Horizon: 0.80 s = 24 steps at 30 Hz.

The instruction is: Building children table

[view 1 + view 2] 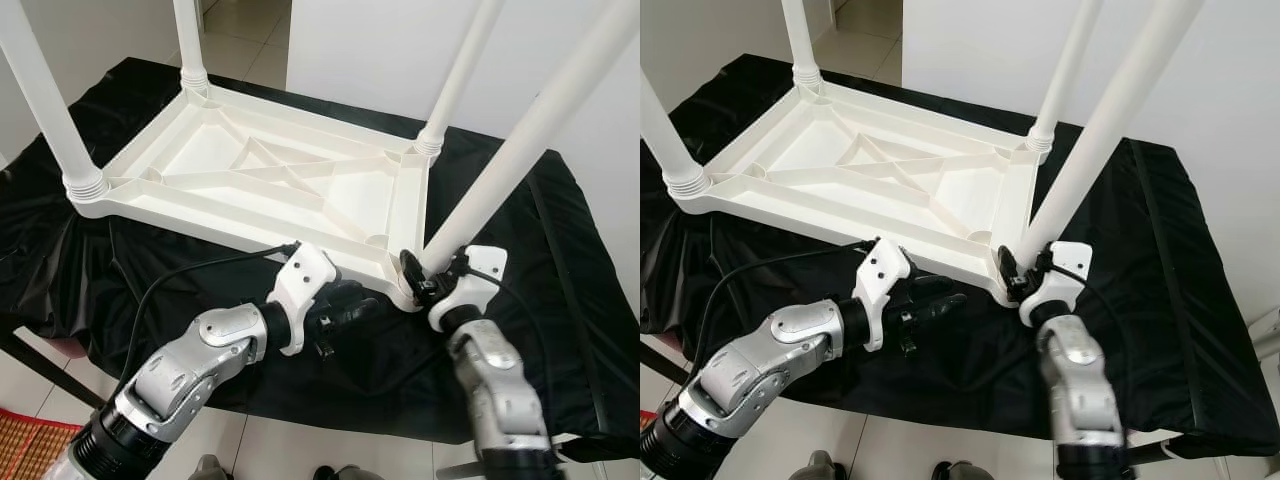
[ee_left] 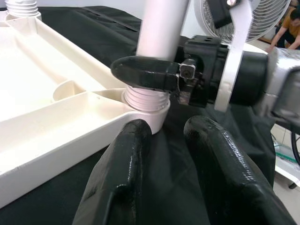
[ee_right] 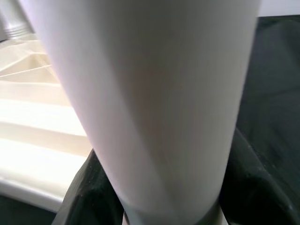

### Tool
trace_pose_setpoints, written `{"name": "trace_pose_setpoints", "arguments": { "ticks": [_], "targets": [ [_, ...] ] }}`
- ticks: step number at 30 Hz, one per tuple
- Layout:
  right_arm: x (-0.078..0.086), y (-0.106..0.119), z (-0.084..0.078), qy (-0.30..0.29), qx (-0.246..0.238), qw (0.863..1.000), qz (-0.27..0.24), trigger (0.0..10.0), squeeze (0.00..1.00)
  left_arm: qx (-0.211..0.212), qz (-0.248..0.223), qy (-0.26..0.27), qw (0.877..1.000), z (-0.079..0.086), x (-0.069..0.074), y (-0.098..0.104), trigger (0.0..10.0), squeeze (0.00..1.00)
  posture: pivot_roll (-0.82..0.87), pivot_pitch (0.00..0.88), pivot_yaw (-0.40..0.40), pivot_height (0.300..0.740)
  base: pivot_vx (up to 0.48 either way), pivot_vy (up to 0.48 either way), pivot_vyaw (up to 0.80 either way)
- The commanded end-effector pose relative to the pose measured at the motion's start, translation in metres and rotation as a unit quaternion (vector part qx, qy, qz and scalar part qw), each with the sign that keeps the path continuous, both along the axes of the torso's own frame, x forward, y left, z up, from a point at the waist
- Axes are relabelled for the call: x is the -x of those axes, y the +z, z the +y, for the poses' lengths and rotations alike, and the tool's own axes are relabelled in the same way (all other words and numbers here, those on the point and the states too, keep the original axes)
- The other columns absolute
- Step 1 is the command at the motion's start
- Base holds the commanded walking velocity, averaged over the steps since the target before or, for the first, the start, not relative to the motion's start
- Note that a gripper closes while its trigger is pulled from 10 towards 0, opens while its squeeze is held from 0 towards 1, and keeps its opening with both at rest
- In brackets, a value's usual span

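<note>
- My two head views look forward and down from above at the upturned table (image 1: 270, 180) on the black-draped counter (image 1: 560, 300), both arms reaching in below.
- My left wrist view sits low and close, facing the near leg's (image 2: 161, 28) socket and the right gripper (image 2: 154, 75).
- My right wrist view is pressed against that same leg.

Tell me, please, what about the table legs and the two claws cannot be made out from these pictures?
- Tops of all four legs: cut off by the upper edge of both eye views.
- Left claw: whether it touches the black cloth, unclear in eye views.
</note>
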State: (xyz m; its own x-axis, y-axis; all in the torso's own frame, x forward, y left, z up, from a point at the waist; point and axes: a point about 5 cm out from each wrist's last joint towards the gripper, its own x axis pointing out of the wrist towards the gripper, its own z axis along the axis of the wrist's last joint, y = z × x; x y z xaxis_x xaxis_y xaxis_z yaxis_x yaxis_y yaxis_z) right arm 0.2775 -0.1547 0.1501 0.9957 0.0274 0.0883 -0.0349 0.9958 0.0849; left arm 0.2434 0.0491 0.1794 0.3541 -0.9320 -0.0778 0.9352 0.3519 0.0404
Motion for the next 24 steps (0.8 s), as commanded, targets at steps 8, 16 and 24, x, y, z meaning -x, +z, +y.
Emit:
{"name": "trace_pose_setpoints", "arguments": {
  "ticks": [8, 16, 24],
  "targets": [
    [0.009, -0.011, 0.002, -0.061, 0.002, 0.997, 0.048, 10.0, 0.0, 0.001, 0.01, -0.068, 0.998, -0.003, 0.01, -0.001, 10.0, 0.0, 0.06, 0.107, -0.106, 0.74, 0.0, 0.0, 0.0],
    [0.004, -0.006, 0.003, -0.027, 0.003, 0.999, 0.038, 10.0, 1.0, 0.0, 0.008, -0.058, 0.998, 0.0, 0.007, 0.0, 10.0, 0.0, 0.07, 0.112, -0.11, 0.74, 0.0, 0.0, 0.0],
    [-0.002, 0.004, -0.006, 0.042, 0.009, 0.999, 0.011, 10.0, 1.0, 0.001, 0.006, -0.051, 0.999, 0.003, 0.005, 0.002, 10.0, 0.0, 0.07, 0.111, -0.101, 0.74, 0.0, 0.0, 0.0]
  ]
}}
